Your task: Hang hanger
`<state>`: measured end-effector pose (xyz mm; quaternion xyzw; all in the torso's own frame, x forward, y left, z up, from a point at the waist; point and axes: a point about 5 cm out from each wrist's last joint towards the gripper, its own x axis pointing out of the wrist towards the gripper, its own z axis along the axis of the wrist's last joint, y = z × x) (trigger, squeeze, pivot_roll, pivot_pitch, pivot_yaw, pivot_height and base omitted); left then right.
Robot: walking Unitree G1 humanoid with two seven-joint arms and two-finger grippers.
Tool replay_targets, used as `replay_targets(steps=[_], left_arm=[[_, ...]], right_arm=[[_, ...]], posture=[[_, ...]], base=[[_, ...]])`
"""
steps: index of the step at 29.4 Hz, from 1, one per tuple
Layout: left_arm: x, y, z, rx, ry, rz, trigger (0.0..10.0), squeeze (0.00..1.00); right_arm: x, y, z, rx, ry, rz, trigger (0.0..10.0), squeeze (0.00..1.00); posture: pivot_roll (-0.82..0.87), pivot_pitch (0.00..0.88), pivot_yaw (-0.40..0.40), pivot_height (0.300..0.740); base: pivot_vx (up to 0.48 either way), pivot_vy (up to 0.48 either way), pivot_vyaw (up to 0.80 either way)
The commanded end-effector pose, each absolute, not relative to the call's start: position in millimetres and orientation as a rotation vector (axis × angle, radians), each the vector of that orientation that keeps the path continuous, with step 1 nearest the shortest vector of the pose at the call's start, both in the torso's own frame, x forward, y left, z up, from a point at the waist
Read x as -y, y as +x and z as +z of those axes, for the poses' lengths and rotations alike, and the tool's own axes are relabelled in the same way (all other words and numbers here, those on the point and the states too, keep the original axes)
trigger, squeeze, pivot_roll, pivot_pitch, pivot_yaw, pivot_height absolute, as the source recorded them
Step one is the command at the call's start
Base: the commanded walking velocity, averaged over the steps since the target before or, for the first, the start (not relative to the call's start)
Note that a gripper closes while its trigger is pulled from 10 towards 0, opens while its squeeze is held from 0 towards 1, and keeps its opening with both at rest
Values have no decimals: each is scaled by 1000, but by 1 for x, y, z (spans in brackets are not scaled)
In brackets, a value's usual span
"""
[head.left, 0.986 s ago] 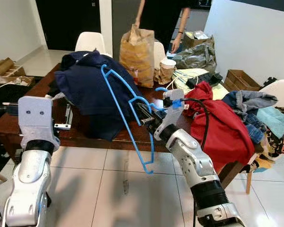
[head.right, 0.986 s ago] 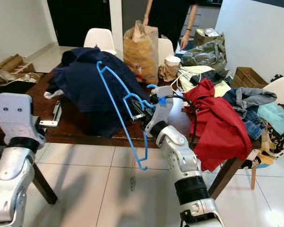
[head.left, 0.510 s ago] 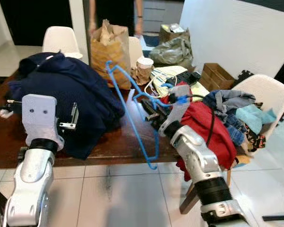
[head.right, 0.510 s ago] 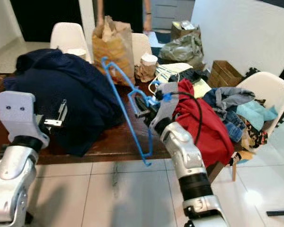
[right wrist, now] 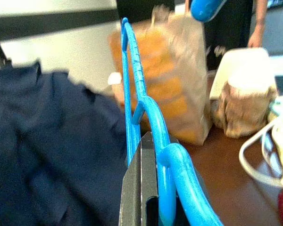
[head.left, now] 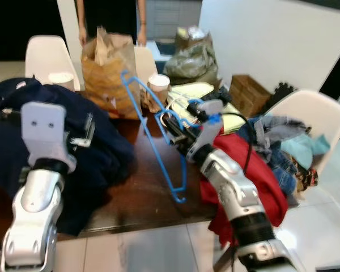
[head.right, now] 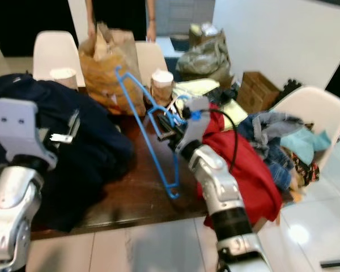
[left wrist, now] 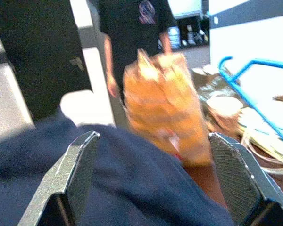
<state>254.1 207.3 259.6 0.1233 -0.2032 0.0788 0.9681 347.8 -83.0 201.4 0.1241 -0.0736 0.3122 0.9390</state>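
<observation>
Holding the thin blue plastic clothes hanger up over the dark wooden desk, my right claw has its fingers closed tight on the hanger's neck, just below the hook. I judge this grip is chosen to keep the hook end free for a rail, though I see no rail yet. The hanger stands tilted, one shoulder raised toward the brown paper bag, its lower corner hanging close above the desk near the front edge; whether it touches I cannot tell.

My left claw is wide open and holds nothing. It is raised above the heap of dark navy clothing, which I take to be a waiting posture.

Hanger condition: bright blue, slender, open triangular frame, no garment on it, no visible breaks. In the right wrist view its bar runs straight out past the shut fingers.

Also noted: a white paper cup beside the bag, a red garment draped off the desk's right end, and a person standing behind the bag.
</observation>
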Motion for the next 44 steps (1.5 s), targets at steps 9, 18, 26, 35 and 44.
replay_targets(steps=[9, 18, 26, 35, 44], left_arm=[[-231, 253, 269, 390, 297, 290, 10000, 0], [-257, 243, 262, 319, 290, 518, 10000, 0], [-281, 227, 259, 281, 296, 670, 10000, 0], [-292, 211, 263, 265, 307, 739, 10000, 0], [-290, 204, 252, 214, 281, 758, 10000, 0]], right_arm=[[80, 346, 201, 154, 252, 653, 10000, 0], [84, 346, 199, 149, 237, 639, 10000, 0], [86, 347, 195, 130, 215, 639, 10000, 0], [87, 346, 193, 112, 193, 648, 10000, 0], [87, 347, 193, 106, 189, 655, 10000, 0]], posture=[[68, 0, -68, 740], [68, 5, -70, 740], [73, 14, -81, 740], [75, 24, -91, 740], [74, 29, -102, 740]], base=[[373, 0, 0], [167, 0, 0], [0, 0, 0], [0, 0, 0], [0, 0, 0]])
